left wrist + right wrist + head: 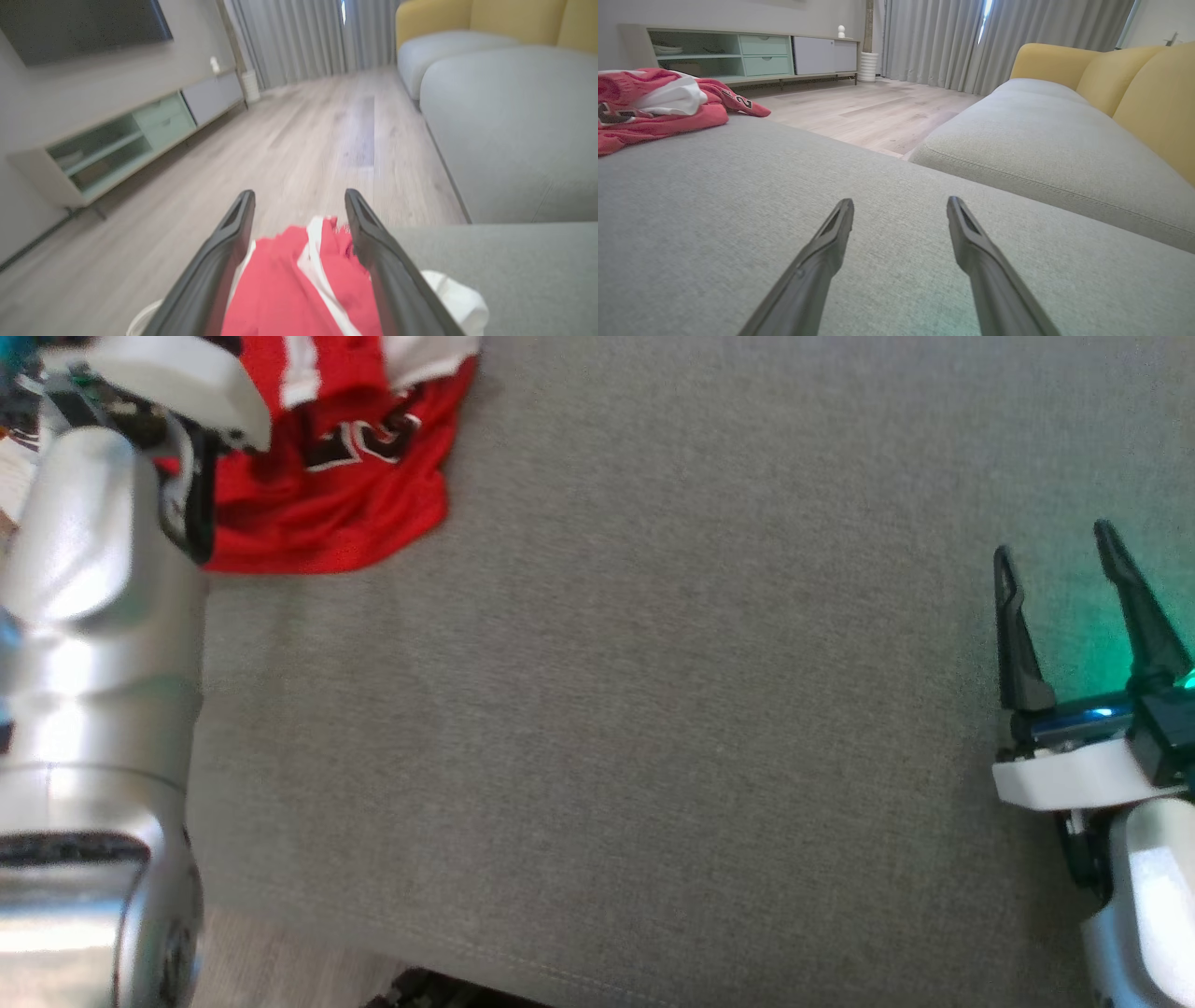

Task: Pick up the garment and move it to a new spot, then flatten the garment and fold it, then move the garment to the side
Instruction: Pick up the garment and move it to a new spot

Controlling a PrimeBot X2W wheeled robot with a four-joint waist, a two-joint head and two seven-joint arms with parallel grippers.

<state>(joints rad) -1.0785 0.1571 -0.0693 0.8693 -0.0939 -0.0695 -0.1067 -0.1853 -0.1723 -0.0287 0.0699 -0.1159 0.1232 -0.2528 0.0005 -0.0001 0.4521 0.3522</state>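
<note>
The crumpled red mesh garment with white trim and black numerals lies bunched at the far left corner of the broad grey fabric seat cushion, one fold close to the cushion's edge, where the pale wooden floor begins. The left gripper hangs directly over that heap at the cushion's far left corner. Its two long dark fingers are spread wide to either side of a white-striped ridge of cloth and grip nothing. That straddling pose reads as the lead-in to a pinch on the raised fold, the easiest part of a limp pile to catch. The right gripper sits over bare fabric at the cushion's near right side, well apart from the garment. Its fingers are equally wide and empty, probably parked clear so the open middle of the cushion stays free as the new spot. The pick-up is not yet done, so the task looks barely begun. The cloth being loose and slippery-looking, a shallow pinch may lift only one layer, and a drag toward the cushion's left edge could spill it off.
</note>
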